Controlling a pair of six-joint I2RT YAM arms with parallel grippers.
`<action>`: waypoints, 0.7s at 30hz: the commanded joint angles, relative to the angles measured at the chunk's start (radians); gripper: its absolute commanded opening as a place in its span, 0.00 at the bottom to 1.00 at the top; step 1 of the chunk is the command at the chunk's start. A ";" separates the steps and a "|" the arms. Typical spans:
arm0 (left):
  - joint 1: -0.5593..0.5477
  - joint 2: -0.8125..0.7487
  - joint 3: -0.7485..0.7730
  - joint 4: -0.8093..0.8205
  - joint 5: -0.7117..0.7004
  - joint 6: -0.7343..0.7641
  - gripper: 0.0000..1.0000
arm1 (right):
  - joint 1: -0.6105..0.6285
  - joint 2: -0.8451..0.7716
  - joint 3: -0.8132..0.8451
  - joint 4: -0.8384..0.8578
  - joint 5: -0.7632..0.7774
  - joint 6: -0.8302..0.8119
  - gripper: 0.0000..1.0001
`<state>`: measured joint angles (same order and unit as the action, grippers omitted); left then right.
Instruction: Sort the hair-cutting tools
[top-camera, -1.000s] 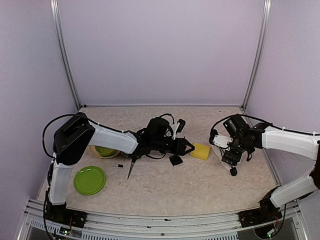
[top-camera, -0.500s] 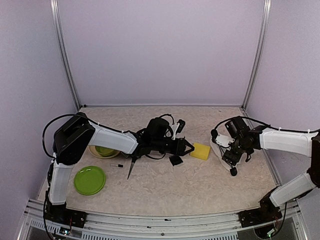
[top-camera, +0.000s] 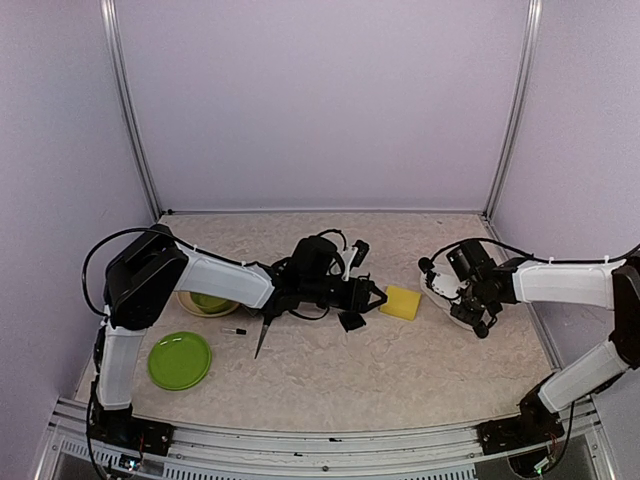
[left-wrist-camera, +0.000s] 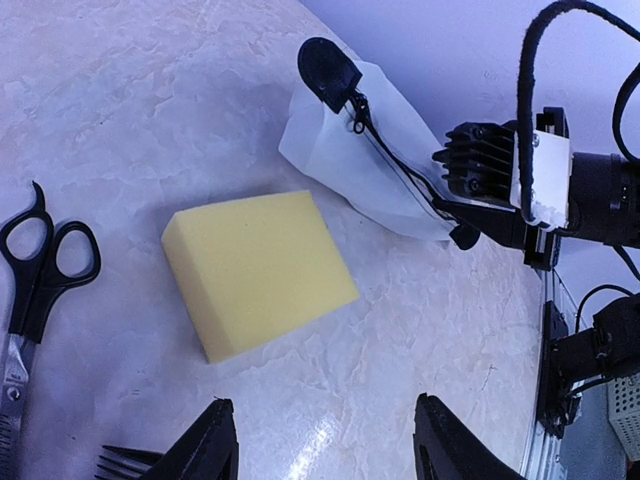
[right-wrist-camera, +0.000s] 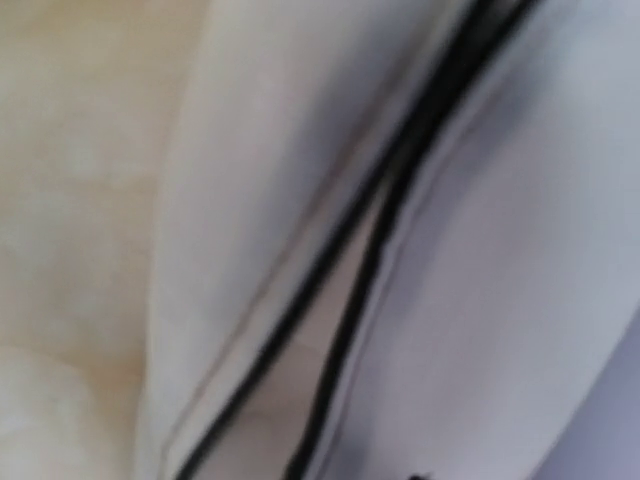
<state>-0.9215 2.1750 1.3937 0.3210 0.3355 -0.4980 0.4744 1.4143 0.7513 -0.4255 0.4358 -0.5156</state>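
Observation:
One pair of black-handled scissors (top-camera: 264, 333) lies on the table below my left forearm. My left gripper (left-wrist-camera: 325, 452) hovers open and empty. A black comb guard (top-camera: 352, 320) sits just on its near side. A thin black pin (top-camera: 235, 331) lies by the scissors. My right gripper (top-camera: 470, 306) is pressed onto the white zip pouch (left-wrist-camera: 375, 140). The pouch fabric and its open zip (right-wrist-camera: 340, 280) fill the right wrist view and hide the fingers.
A yellow sponge (top-camera: 402, 302) lies between the two grippers, just ahead of my left one. A green plate (top-camera: 180, 360) and a green bowl (top-camera: 208, 302) stand at the left. The enclosure's right wall is close behind the pouch.
My right gripper has moved farther back along the pouch and narrowed its jaws. The pouch's near black end has shifted with it. The left arm has not moved.

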 joint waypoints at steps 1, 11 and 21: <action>0.004 -0.052 -0.020 0.003 0.003 -0.001 0.59 | -0.010 -0.072 -0.027 0.053 0.072 -0.065 0.32; -0.002 -0.124 -0.056 -0.093 -0.066 0.078 0.59 | -0.085 -0.236 0.050 -0.016 -0.128 -0.095 0.00; -0.049 -0.235 -0.141 -0.102 -0.150 0.116 0.59 | -0.112 -0.066 -0.022 0.067 -0.158 -0.018 0.57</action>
<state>-0.9394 1.9896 1.2755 0.2314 0.2379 -0.4244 0.3862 1.3025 0.7479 -0.4072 0.3031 -0.5667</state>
